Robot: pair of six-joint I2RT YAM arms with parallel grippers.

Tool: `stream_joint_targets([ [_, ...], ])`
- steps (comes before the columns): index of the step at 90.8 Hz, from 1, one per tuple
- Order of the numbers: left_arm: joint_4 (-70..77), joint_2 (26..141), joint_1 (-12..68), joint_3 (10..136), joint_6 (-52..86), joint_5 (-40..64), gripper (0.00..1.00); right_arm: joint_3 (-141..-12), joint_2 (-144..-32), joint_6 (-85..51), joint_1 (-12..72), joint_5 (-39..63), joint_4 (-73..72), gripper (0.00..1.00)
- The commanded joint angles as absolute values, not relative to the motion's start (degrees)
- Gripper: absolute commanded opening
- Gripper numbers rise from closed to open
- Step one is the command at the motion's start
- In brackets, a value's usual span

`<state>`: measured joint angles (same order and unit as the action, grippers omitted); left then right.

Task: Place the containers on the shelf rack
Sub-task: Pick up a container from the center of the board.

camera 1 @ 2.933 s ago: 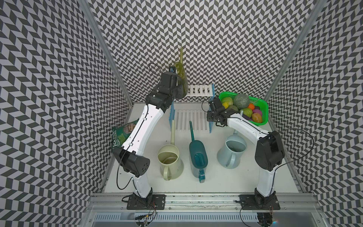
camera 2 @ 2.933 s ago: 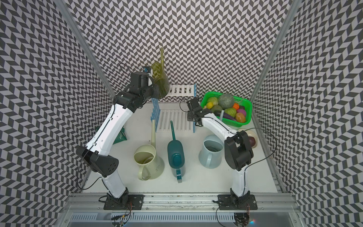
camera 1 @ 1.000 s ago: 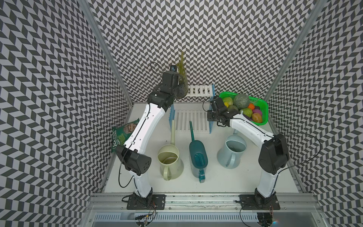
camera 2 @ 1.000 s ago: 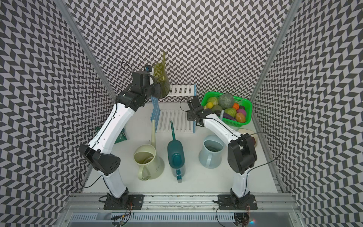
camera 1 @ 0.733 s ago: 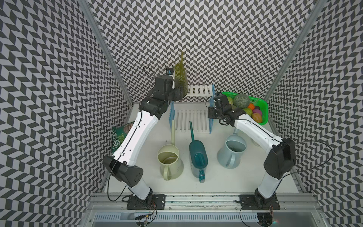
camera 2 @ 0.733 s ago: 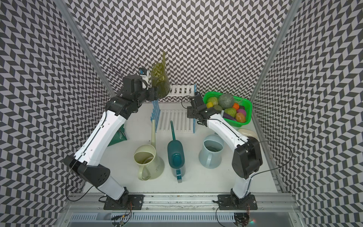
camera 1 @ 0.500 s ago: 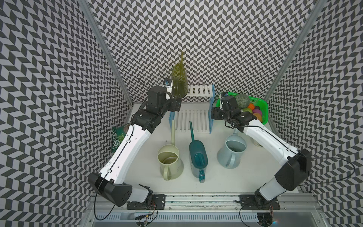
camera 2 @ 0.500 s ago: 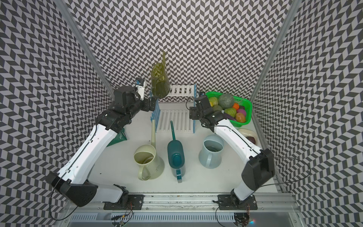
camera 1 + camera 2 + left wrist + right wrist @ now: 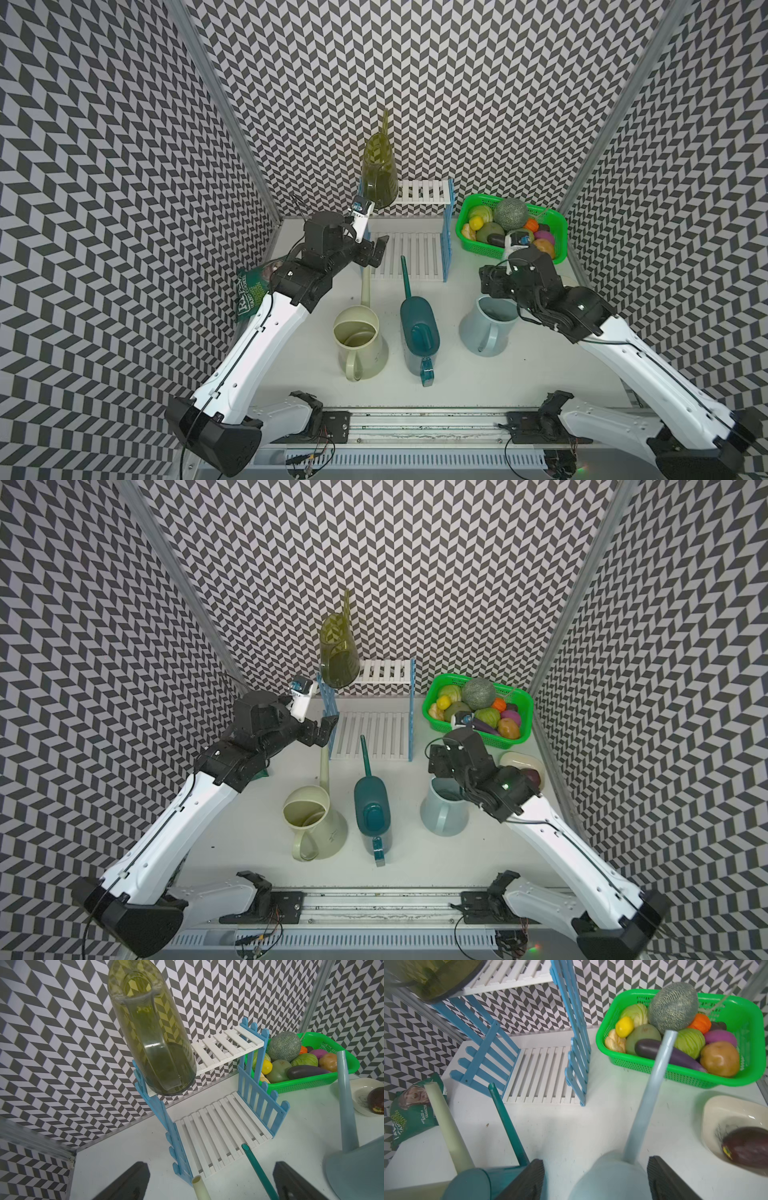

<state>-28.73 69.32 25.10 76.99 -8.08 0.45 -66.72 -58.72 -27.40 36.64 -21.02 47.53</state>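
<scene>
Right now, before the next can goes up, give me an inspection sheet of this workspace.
Surface: white table, no spills seen.
Job's things: olive-green can on the top shelf of the shelf rack, left end; cream can, dark teal can and pale blue can stand on the table in front of it; lower shelf bare.
Clutter: green basket of produce right of the rack; chip bag by the left wall; cream dish holding a dark fruit at the right edge.
Jaws: left jaws open and empty near the rack's left panel; right jaws open over the pale blue can.
Cables: black leads along both arms.
Surroundings: chevron walls on three sides.
</scene>
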Motion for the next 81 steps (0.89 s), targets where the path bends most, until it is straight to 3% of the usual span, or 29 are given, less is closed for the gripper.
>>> stream_joint_targets([
  [1, -25.6, 69.3, 25.2, 76.5, -8.7, 3.5, 1.00, -65.1, -55.6, -33.2, 38.5, -22.3, 55.6, 0.81],
  [58, -25.7, 70.0, 25.2, 76.6, -10.7, 2.0, 1.00, -66.8, -53.9, -50.1, 53.2, -23.8, 73.3, 0.85],
  [81, -25.1, 70.1, 25.2, 75.9, -10.4, 1.2, 1.00, -61.9, -53.9, -54.1, 57.7, -22.5, 69.2, 0.85],
])
